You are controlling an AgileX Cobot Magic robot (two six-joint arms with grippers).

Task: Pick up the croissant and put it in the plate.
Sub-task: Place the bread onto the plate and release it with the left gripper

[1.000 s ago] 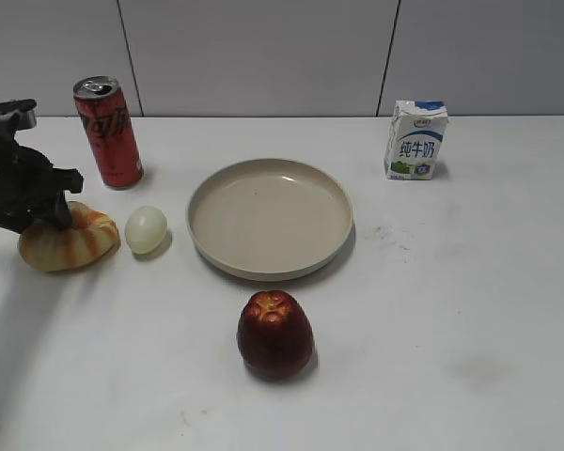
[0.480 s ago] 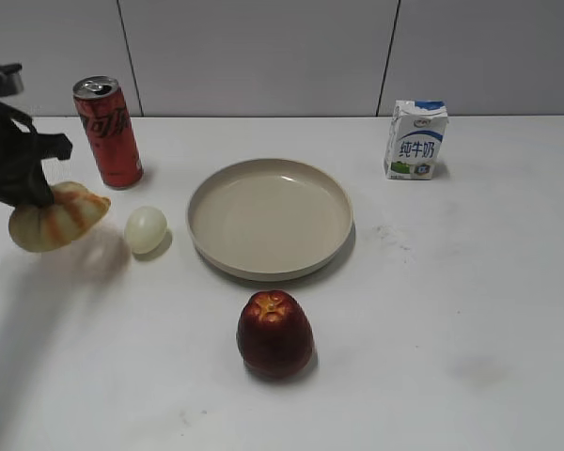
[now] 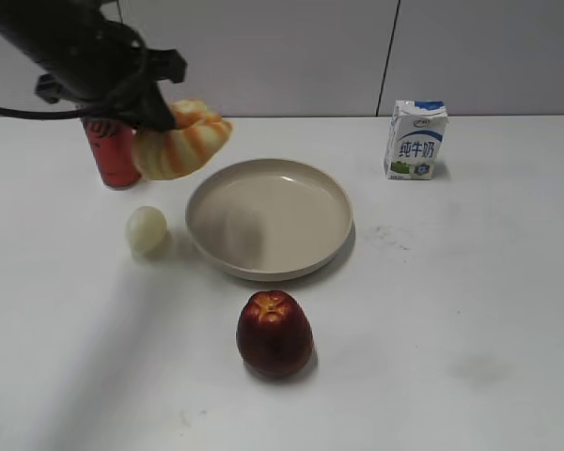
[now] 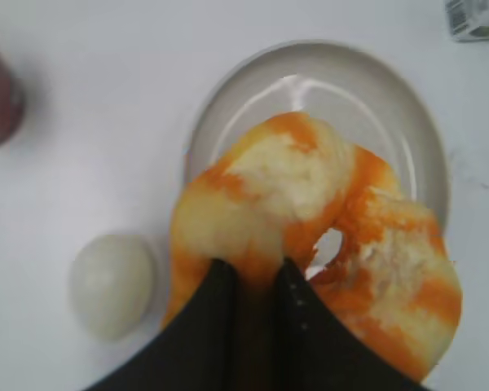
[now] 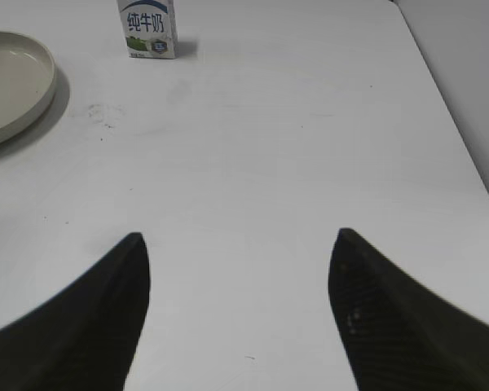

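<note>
Above the table's left rear, exterior view: the croissant (image 3: 180, 139), orange-brown and cream striped, is held aloft by the left gripper (image 3: 155, 115), just left of the plate (image 3: 270, 218), which holds nothing. An egg (image 3: 146, 229), apple (image 3: 274, 334), red can (image 3: 111, 155) and milk carton (image 3: 415, 139) are spaced around it.

Left wrist view: jaws are pinched narrowly on the croissant's edge, over the plate's near rim.

Right wrist view: the right gripper (image 5: 238, 285) is spread wide over bare table (image 5: 310, 147).

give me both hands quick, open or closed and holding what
Left hand: closed on the croissant, held in the air near the plate.
Right hand: open, holding nothing, over bare table.
</note>
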